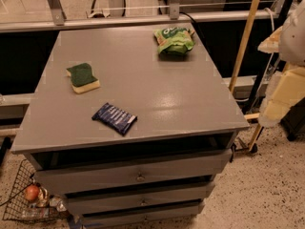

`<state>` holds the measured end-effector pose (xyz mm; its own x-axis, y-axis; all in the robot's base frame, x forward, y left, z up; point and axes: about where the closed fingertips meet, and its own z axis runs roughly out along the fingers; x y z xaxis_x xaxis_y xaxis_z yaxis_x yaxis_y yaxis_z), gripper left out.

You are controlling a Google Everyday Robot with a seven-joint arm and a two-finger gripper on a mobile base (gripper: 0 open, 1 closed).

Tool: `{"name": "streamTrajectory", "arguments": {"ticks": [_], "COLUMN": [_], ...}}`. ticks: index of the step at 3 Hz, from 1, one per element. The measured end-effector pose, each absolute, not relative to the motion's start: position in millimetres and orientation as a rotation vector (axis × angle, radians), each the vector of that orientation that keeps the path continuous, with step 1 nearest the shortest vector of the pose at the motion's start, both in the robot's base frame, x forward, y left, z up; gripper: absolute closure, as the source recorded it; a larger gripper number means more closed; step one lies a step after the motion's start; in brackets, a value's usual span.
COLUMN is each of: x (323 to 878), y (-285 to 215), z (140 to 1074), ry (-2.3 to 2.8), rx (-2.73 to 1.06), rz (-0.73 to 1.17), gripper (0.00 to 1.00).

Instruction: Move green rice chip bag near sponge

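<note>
The green rice chip bag (174, 40) at table (143, 94) rear — well apart from sponge (83, 78); hand (275, 109) off right, state unclear.

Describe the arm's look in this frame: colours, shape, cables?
The arm at the right edge has blocky cream-yellow links under a rounded white shell, with no markings or cables visible on it. The gripper is its two cream-yellow fingers, right of the table.

Dark blue wrapper (114, 118), grey drawer cabinet (162, 92), wire basket (15, 197)
</note>
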<state>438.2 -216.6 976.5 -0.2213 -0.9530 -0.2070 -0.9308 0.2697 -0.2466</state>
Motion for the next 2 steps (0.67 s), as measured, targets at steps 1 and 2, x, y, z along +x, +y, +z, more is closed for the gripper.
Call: {"name": "streamTrajectory", "arguments": {"ticks": [1,2], "x": [438,479], "y": [-217,-206], "z": [977,973], "ry": [2.231,2.151], "rx": [-1.724,-1.716], "rz": [-0.099,-0.101], "gripper": [0.0,0.0]}}
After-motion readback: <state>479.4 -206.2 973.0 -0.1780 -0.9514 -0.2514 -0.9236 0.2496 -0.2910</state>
